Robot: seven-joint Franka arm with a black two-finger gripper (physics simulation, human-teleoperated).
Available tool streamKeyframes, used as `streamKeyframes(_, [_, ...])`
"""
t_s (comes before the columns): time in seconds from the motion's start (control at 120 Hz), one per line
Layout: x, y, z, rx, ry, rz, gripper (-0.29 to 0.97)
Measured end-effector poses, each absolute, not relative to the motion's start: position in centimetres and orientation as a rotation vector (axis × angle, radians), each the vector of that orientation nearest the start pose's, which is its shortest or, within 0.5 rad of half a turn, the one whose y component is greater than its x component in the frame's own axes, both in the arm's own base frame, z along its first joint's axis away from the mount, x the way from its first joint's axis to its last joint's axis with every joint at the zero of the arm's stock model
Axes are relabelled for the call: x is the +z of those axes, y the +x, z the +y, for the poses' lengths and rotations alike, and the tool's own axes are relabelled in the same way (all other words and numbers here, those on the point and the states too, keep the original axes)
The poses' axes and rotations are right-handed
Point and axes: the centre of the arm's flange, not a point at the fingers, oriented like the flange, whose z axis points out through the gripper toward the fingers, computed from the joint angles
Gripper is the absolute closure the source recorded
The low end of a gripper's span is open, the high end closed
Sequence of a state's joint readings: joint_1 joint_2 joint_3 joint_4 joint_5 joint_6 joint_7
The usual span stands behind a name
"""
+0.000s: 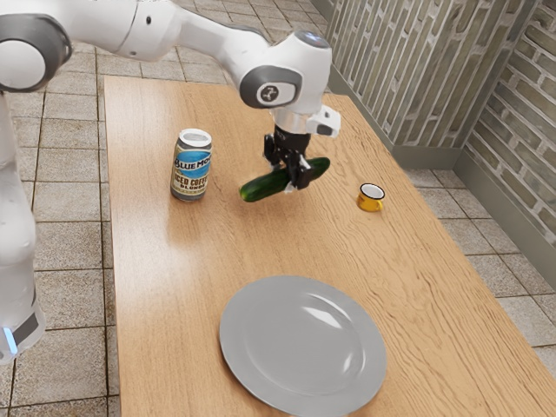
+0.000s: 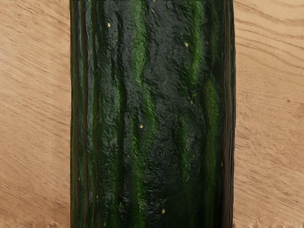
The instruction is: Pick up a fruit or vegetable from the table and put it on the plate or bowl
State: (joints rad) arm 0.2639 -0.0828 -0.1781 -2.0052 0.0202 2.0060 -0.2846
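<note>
Cucumber [image 1: 261, 185] hangs clamped in gripper [image 1: 300, 177], well apart from plate [image 1: 261, 369].

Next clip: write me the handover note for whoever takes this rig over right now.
The jaws are shut on the cucumber, gripping it near mid-length.
It hangs tilted between the coffee can and the yellow cup.
The grey plate lies bare, nearer the exterior camera.
Done: the grasp.
Left: carry the cucumber over the plate, set it down, release.
</note>
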Motion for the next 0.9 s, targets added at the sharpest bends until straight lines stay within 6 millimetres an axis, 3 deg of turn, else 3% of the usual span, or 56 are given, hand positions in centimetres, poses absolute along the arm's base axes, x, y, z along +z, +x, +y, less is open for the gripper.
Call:
streamKeyframes(0.058, [50.6,53.8,-0.1,-0.137,-3.082,-0.426,0.46])
streamKeyframes(0.108, [50.9,53.6,-2.4,-0.138,-3.088,-0.356,0.46])
streamKeyframes(0.317, [51.3,53.2,-4.0,-0.127,-3.087,-0.293,0.46])
streamKeyframes(0.633, [51.8,51.1,-14.0,-0.127,-3.08,0.009,0.46])
streamKeyframes(0.833, [52.3,49.5,-19.6,-0.13,-3.069,0.175,0.46])
streamKeyframes(0.9, [52.3,49.0,-20.6,-0.125,-3.066,0.207,0.46])
